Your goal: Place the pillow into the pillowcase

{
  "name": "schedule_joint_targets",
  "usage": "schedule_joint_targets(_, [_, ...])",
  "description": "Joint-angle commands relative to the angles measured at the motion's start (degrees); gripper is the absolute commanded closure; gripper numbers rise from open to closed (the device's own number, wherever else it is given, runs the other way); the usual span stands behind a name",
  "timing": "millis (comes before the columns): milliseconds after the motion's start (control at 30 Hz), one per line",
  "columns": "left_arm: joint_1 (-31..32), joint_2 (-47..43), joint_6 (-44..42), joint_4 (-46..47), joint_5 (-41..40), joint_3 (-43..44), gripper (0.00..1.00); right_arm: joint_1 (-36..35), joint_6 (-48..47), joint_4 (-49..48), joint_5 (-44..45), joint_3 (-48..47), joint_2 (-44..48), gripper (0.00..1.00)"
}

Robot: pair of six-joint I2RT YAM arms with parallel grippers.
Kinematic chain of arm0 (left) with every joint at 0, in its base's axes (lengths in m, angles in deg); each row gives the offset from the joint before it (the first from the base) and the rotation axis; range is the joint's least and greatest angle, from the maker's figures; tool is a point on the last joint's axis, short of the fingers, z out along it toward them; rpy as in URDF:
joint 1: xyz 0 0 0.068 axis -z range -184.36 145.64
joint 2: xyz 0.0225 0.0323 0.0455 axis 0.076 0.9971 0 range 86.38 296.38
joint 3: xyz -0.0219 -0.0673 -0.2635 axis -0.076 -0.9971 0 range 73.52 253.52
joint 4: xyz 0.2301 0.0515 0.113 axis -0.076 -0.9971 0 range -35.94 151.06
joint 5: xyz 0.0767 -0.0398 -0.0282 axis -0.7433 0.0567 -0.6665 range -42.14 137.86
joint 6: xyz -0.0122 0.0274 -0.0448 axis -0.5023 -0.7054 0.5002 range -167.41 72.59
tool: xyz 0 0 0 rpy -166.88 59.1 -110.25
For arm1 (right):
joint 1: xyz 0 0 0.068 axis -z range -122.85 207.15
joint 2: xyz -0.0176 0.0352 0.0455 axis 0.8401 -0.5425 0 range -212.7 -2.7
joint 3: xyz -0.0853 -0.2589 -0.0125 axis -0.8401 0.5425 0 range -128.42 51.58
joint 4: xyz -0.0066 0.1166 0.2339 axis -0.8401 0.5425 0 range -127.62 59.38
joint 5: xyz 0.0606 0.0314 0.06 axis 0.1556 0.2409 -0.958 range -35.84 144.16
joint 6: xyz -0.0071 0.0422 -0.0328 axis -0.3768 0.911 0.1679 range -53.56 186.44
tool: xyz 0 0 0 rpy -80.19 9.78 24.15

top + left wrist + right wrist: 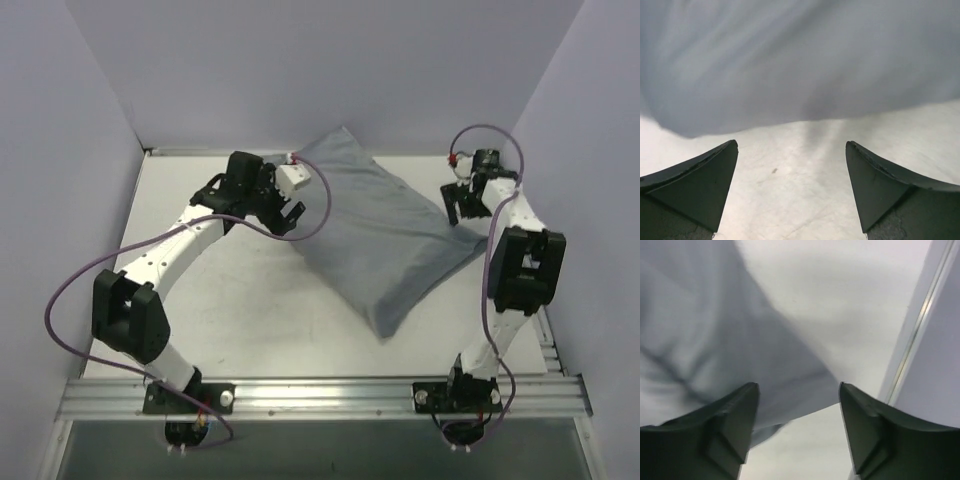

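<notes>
The grey pillowcase (385, 235) lies plump and diagonal on the table, from the back middle to the near right. The pillow is hidden; no cream or yellow shows. My left gripper (290, 219) is open and empty at the pillowcase's left edge, its fingers (700, 185) well above bare table with the grey cloth (800, 60) right ahead. My right gripper (462, 208) is open and empty at the pillowcase's right corner; the cloth edge (740, 360) lies between and beyond its fingers (730, 425).
The white table (240, 310) is enclosed by lilac-grey walls (60, 150) on the left, back and right. A metal rail (320, 395) carries both arm bases at the near edge. The right wall and table edge (920, 340) stand close beside my right gripper.
</notes>
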Motion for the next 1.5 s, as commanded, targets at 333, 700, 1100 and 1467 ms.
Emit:
schedule_joint_targets(333, [-18.45,48.02,12.02,-2.5,14.94,46.22,0.03,-1.8,10.5,26.93,-20.84,8.78,19.36,0.27])
schedule_joint_targets(700, [-21.52,37.1,10.96,-3.66,18.38,22.95,0.73,-8.49,16.74,21.68,-24.21,-1.8,-6.11,0.39])
schedule_joint_targets(1100, [-33.37,15.71,24.48,3.2,10.64,-1.06,0.33,-10.25,12.88,22.21,-5.41,-42.46,-25.48,0.29])
schedule_joint_targets(1467, [-32.17,13.25,24.15,4.62,9.76,12.21,0.12,-4.62,10.75,15.52,-15.14,-6.87,7.04,0.26])
